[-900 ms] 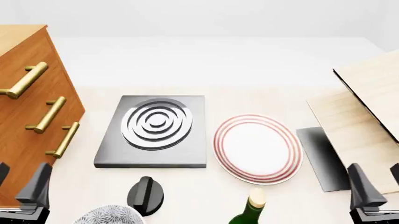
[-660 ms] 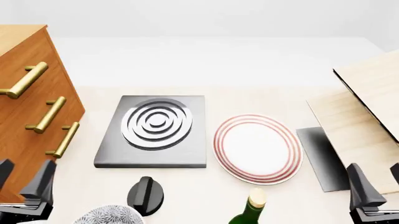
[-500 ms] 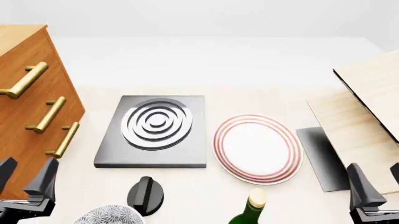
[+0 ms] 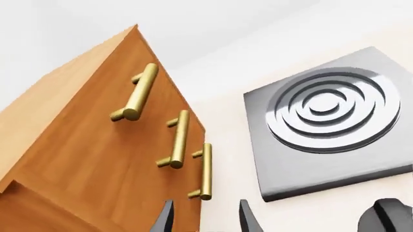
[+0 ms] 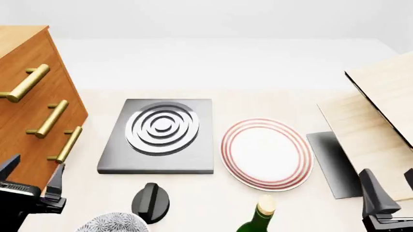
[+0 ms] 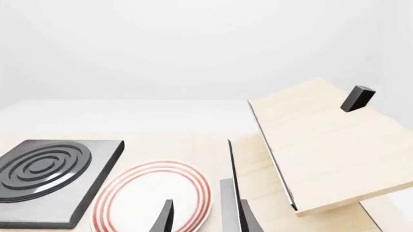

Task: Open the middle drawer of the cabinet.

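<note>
The cabinet (image 5: 32,58) stands at the left, tall and orange-brown, with three brass bar handles. The middle drawer (image 5: 26,111) looks shut, and its handle (image 5: 48,118) is the second of the three. My left gripper (image 5: 32,175) is open and empty, low in front of the cabinet, below the lowest handle (image 5: 65,144). In the left wrist view the cabinet (image 4: 84,145) fills the left side, the middle handle (image 4: 179,140) lies ahead of the open left gripper (image 4: 206,220). My right gripper (image 5: 390,191) is open and empty at the near right.
A grey hob (image 5: 158,135) lies in the middle, a red-rimmed plate (image 5: 266,153) to its right. A black knob (image 5: 151,202), a grey bowl (image 5: 113,222) and a green bottle (image 5: 258,217) stand near the front edge. Pale boards (image 5: 377,121) lean at the right.
</note>
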Controlling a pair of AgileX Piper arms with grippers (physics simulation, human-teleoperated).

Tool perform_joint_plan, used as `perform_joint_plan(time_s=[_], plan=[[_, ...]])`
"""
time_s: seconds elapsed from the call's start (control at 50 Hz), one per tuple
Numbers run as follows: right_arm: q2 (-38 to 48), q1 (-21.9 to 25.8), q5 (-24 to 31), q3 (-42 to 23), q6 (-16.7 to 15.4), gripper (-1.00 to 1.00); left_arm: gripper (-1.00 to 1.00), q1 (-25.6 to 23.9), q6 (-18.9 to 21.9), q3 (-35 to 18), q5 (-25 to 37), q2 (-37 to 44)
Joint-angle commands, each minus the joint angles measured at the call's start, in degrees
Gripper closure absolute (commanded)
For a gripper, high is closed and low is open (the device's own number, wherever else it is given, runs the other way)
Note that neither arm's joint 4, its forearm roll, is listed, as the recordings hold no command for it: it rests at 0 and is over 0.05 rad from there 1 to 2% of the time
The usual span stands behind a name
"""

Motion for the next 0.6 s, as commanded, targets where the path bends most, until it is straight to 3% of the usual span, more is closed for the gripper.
perform_joint_plan(time_s=[0.02, 0.1, 0.24, 0.4, 0.5, 0.6], plan=[[0.00, 0.00, 0.09, -0.08, 0.02, -1.00, -1.00, 6.65, 19.29, 0.63, -7.17, 3.77], [0.00, 0.00, 0.10, -0.09, 0.01, -1.00, -1.00, 8.26, 23.67, 0.63, -8.03, 0.98], [0.00, 0.00, 0.10, -0.09, 0.01, -1.00, -1.00, 9.34, 26.66, 0.63, -14.71, 5.32], [0.01, 0.00, 0.07, -0.06, 0.02, -1.00, -1.00, 9.57, 28.88, 0.63, -17.60, 5.35], [0.01, 0.01, 0.04, -0.04, 0.01, -1.00, -1.00, 9.64, 29.64, 0.63, -27.33, 14.37], [0.01, -0.01, 0.05, -0.04, 0.02, -1.00, -1.00, 10.28, 30.28, 0.63, -48.17, 36.11]])
